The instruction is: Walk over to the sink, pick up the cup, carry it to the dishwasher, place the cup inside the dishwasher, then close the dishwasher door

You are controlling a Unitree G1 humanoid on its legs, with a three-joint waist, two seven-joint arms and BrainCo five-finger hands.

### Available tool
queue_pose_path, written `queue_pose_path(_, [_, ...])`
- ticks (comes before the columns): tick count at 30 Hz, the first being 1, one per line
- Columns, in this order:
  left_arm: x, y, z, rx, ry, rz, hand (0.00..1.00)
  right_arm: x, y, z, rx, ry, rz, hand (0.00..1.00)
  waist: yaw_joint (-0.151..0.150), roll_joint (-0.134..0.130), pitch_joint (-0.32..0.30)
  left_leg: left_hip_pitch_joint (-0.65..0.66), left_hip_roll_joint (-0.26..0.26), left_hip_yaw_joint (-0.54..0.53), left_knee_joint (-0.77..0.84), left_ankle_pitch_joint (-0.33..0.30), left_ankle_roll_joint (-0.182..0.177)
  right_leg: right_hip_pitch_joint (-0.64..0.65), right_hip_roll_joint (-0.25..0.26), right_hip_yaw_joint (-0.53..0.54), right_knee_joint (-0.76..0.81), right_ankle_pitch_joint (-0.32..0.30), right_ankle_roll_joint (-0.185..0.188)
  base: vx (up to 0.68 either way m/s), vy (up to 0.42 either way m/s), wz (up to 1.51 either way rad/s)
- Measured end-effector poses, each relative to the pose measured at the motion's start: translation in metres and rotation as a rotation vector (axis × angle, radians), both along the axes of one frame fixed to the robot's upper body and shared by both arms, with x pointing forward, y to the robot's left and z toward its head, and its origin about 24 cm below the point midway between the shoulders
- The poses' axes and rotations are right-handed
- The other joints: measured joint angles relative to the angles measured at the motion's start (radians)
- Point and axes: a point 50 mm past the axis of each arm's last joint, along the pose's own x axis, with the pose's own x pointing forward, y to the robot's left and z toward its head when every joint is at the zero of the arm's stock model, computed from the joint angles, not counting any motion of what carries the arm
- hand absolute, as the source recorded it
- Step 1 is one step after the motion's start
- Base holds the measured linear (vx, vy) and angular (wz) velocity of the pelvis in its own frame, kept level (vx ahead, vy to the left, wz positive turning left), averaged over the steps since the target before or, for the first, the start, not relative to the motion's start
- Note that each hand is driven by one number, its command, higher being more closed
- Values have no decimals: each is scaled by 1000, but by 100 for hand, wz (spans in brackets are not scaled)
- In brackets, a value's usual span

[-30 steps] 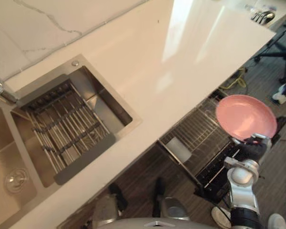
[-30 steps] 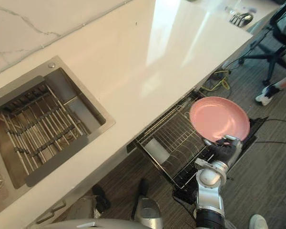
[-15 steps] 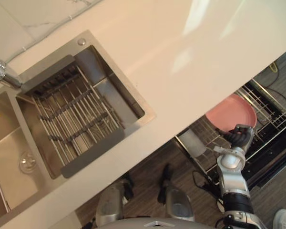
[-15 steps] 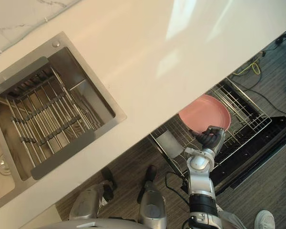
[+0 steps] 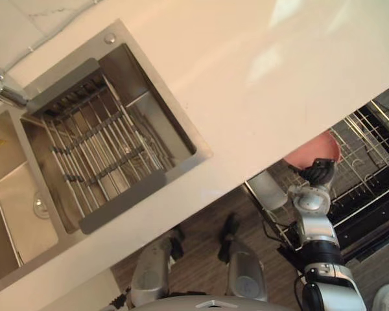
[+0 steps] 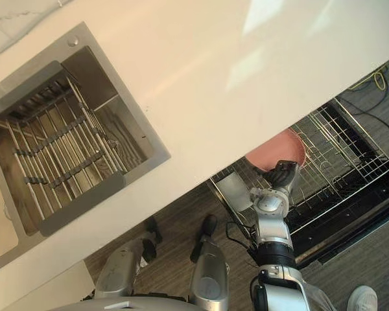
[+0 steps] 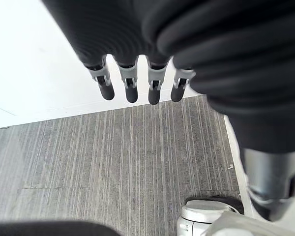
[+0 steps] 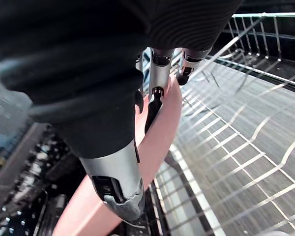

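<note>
One pink plate [image 5: 308, 151], rim pinched in curled fingers of right hand [image 5: 319, 172], over one wire rack [image 6: 337, 139]. Left hand [image 7: 131, 84]: fingers straight, slightly apart.

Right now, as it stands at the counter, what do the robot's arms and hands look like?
The right arm is silver-grey and tubular, with rounded joints and a black band. The right hand and left hand each wear a dark ribbed cover over back and wrist, with slim silver fingers ending in dark tips.
</note>
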Motion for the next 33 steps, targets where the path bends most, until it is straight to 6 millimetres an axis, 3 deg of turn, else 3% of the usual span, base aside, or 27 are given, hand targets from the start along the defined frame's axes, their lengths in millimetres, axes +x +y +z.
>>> queue_pose_path(8, [14,3,2,-6,-43,-8,0,0,0,-22,102,88,2,100,-2,-2,1,-10,1,1,4,0,0,-18,0,17,7,-1,1,21,3,-3])
queue_pose_path(16, [38,9,8,3,-114,11,0,-16,0,-46,202,122,-83,100,-13,-18,27,-8,4,5,12,-1,0,-18,0,24,3,1,2,1,6,-2])
queue_pose_path(17, [40,10,8,1,-120,11,0,-17,1,-47,210,118,-97,0,-13,-22,29,-5,5,7,13,-1,0,-16,1,26,2,2,1,8,8,-7])
queue_pose_path(26, [42,13,9,5,-131,36,0,-32,1,-58,296,55,-186,0,-6,-27,33,34,41,33,57,-59,-4,26,28,41,-13,10,-3,14,15,-13])
queue_pose_path(29, [45,12,10,5,-136,32,0,-32,-2,-52,328,-28,-211,0,-4,-27,32,43,47,34,56,-77,-8,38,27,14,-27,15,6,-9,45,-10])
queue_pose_path(33, [47,10,10,-5,-132,30,0,-29,-1,-27,362,-193,-194,0,-4,-27,33,69,53,36,53,-113,-11,58,32,6,-29,26,4,-4,59,-6])
